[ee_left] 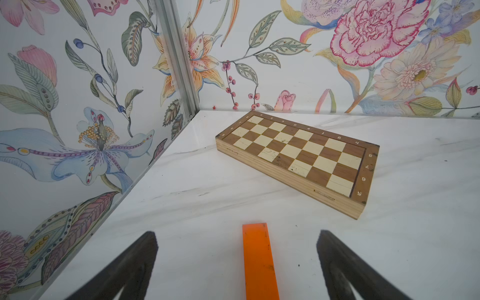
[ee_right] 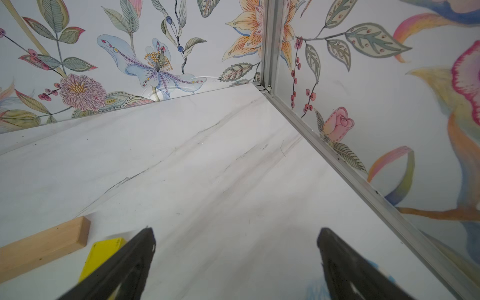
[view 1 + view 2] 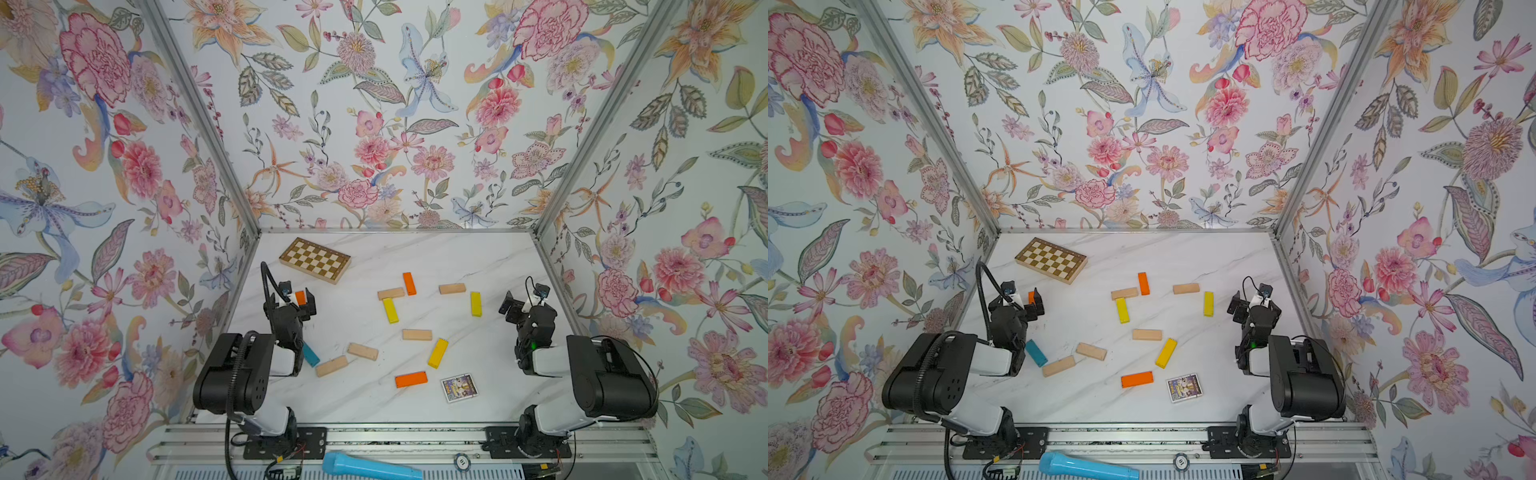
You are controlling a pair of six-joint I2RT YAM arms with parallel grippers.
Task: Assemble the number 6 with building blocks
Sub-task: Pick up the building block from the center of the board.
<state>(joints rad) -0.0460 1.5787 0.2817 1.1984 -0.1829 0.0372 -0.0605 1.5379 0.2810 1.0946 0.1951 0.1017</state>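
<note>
Our left gripper [image 1: 237, 233] has its jaws apart astride an orange block [image 1: 258, 259], seemingly not touching it; the right gripper [image 2: 237, 231] gapes likewise above the counter [image 2: 207, 155].

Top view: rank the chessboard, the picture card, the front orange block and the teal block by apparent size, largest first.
1. Chessboard
2. Picture card
3. Front orange block
Teal block: partly hidden by the left arm, so left unranked.
</note>
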